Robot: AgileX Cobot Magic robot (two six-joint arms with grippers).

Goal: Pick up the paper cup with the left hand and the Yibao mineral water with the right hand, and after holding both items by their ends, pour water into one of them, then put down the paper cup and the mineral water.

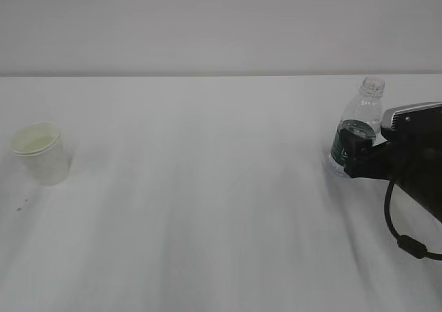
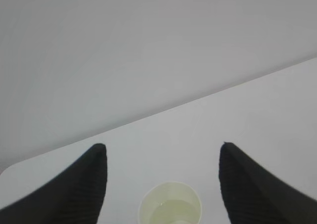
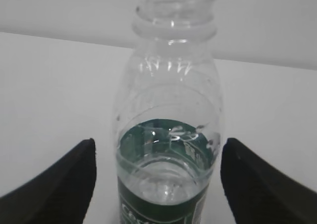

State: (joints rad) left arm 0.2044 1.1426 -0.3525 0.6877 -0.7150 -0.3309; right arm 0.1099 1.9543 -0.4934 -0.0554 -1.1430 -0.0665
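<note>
Our right gripper (image 3: 157, 184) stands open around the Yibao mineral water (image 3: 168, 135), a dark finger (image 3: 64, 184) on either side of the ribbed body with a gap showing on both, so nothing is clamped. In the exterior view the bottle stands upright and uncapped on the white surface (image 1: 207, 222) at the right, part full, its green label band low on the body. Our left gripper (image 2: 163, 184) is open too, fingers spread wide, with the paper cup (image 2: 170, 204) just below and between the tips; we cannot tell from this view whether it is level with the cup or above it, and the exterior view shows no left arm near the cup. The cup sits upright at the far left of the surface, well apart from the bottle, and seems to hold some pale liquid. We judge from this that the pour may already be made and both items set down, though a first approach would look alike.
</note>
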